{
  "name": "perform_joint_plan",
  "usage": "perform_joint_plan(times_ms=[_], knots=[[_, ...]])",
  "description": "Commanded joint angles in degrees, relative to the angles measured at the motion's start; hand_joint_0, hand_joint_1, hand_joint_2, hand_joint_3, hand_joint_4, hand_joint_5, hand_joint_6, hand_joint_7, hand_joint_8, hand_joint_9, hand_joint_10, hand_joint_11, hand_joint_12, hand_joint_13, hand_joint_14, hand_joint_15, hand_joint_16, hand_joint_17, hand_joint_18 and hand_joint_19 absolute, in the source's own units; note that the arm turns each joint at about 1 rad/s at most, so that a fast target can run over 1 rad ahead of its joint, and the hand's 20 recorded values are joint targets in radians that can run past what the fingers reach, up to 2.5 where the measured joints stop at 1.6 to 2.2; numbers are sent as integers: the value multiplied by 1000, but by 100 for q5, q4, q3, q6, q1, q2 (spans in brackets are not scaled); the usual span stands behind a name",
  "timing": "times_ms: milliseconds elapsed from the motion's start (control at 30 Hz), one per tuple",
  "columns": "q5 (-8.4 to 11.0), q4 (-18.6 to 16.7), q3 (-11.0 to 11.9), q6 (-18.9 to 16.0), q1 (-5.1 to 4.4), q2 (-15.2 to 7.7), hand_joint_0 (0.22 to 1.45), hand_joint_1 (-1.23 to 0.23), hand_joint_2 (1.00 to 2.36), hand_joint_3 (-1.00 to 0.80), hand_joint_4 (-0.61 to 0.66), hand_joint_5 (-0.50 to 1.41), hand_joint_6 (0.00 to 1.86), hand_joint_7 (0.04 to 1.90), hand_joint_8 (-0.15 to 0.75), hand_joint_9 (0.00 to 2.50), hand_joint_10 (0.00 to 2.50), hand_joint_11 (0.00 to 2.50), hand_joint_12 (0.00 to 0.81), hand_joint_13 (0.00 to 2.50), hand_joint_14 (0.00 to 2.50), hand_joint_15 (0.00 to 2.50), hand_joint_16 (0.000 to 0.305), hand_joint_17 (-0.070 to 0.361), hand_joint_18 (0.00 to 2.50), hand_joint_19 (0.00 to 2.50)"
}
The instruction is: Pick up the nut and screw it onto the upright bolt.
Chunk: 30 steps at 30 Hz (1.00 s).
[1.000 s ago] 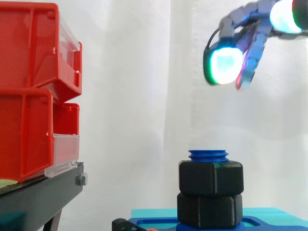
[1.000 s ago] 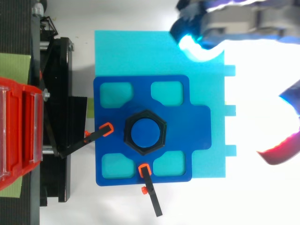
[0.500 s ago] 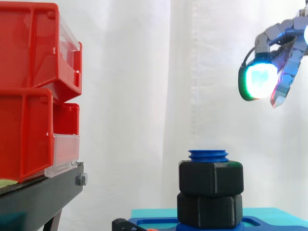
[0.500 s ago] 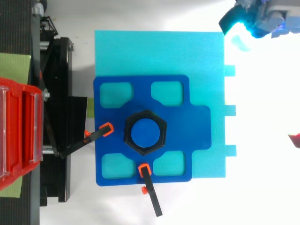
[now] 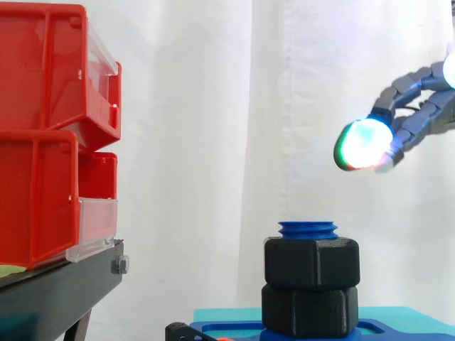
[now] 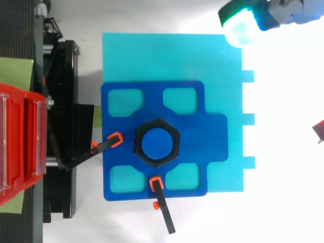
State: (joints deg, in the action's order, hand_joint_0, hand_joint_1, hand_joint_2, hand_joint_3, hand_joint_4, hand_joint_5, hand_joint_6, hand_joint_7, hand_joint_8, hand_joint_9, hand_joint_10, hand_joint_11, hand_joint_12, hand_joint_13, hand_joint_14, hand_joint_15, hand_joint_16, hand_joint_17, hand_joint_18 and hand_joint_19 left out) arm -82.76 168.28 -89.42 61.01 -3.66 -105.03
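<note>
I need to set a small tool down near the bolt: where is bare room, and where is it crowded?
Free: the cyan sheet strip between the blue plate and the sheet's top edge in the top view, and the strip right of the plate. Crowded: left and below, where clamps and the black stand close in.

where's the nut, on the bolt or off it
On: the black nut encircles the upright blue bolt, whose threaded top shows above it.

Hand (image 6: 286, 11) hovers empty, fingers spread; the nut (image 6: 157, 123) sits round the blue bolt (image 6: 157, 143), well apart, out beyond its glowing fingertip (image 6: 240, 23).
</note>
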Motion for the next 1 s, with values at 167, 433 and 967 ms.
perform_joint_plan(times_ms=[167,433,967], knots=[[-12,504,4,-634,-3,0,505,-324,1000,-500,166,-230,500,547,227,414,0,0,361,159,0,0,45,101,0,0],[-21,496,4,-634,-3,0,506,-324,1000,-500,213,-239,500,535,248,363,0,0,376,133,0,0,48,108,0,0],[-21,496,4,-634,-3,0,490,-288,1000,-500,164,-255,500,545,238,127,0,0,397,0,0,0,52,118,0,0]])
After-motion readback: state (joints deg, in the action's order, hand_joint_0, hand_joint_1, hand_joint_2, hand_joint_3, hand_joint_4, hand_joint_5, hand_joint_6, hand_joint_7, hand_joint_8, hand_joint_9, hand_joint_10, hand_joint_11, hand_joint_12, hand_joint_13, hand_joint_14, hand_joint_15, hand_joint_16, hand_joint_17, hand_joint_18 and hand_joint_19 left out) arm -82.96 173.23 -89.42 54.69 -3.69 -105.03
